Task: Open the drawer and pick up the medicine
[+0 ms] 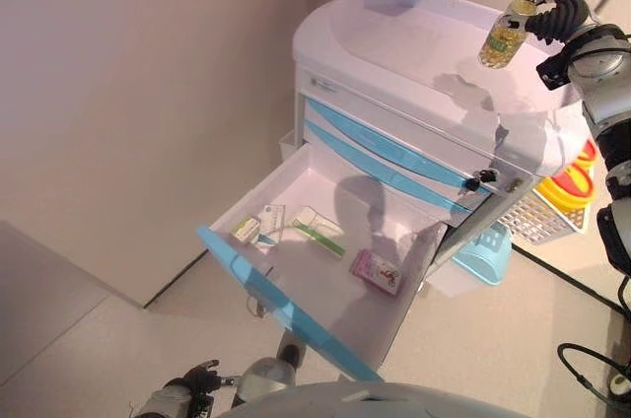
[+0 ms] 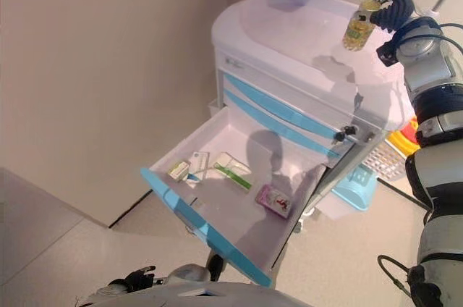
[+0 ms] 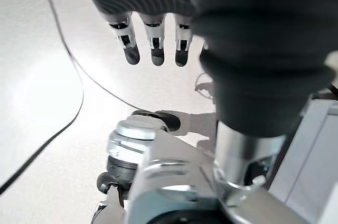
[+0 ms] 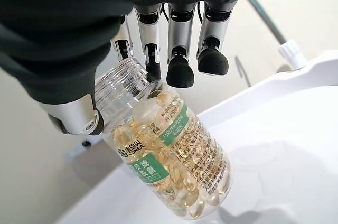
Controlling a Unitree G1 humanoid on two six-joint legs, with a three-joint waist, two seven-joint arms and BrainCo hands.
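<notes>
My right hand [image 1: 550, 6] is shut on a clear medicine bottle [image 1: 503, 38] of yellow capsules with a green label, held by its neck just above the white cart top [image 1: 414, 48]. The right wrist view shows the fingers [image 4: 179, 68] curled round the bottle [image 4: 169, 155]. The bottom drawer [image 1: 296, 314] with a blue front stands pulled out. It holds small boxes [image 1: 258, 226], a green-striped pack [image 1: 320, 231] and a pink pack [image 1: 377, 272]. My left hand [image 1: 187, 390] hangs low at the bottom edge, fingers [image 3: 153, 44] straight and empty.
The white cart has two shut blue-fronted drawers [image 1: 394, 157] above the open one. A white wire basket with yellow items [image 1: 557, 206] and a light blue basket [image 1: 488, 255] hang on the cart's right side. A beige wall [image 1: 128, 93] stands left.
</notes>
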